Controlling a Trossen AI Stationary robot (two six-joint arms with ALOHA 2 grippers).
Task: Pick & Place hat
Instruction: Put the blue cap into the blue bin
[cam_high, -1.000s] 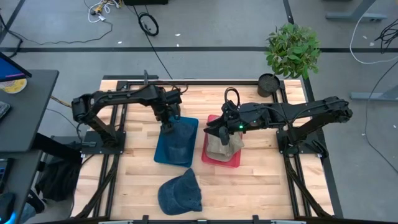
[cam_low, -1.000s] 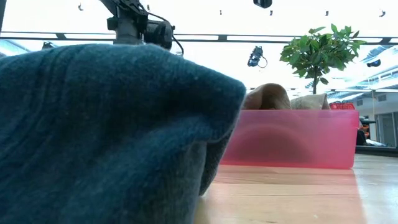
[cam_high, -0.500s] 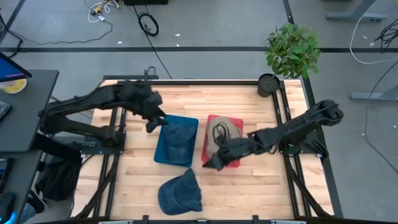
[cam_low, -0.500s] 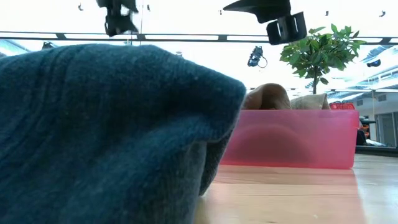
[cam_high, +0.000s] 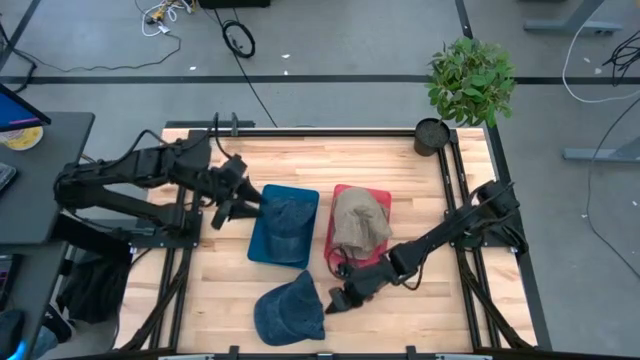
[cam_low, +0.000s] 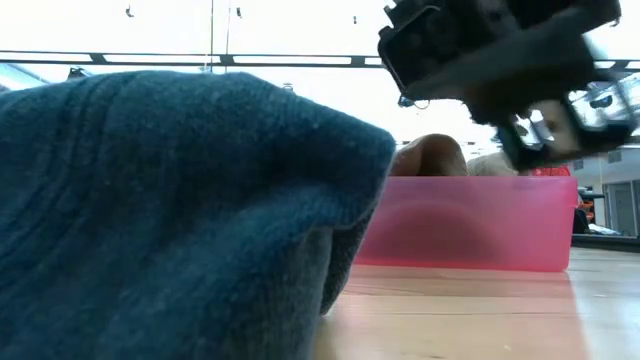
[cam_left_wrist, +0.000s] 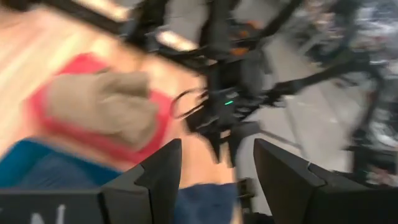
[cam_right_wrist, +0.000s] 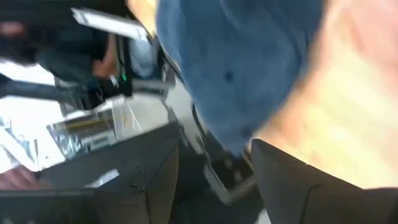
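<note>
- Your right gripper (cam_high: 335, 300) reaches low across the table, fingers spread, just beside the loose blue hat (cam_high: 290, 310) at the front edge.
- Your left gripper (cam_high: 228, 205), fingers spread and empty, sits left of the blue bin (cam_high: 258, 240).
- A tan hat (cam_high: 360, 222) lies in the pink bin (cam_high: 345, 258).

Low view: a dark blue cloth cap (cam_low: 170, 210) fills the left, cut off by the picture's edges and hiding the table behind it. The translucent pink plastic bin (cam_low: 470, 222) conceals the lower part of the tan cloth hat (cam_low: 430, 155). Both wrist views are motion-blurred.
</note>
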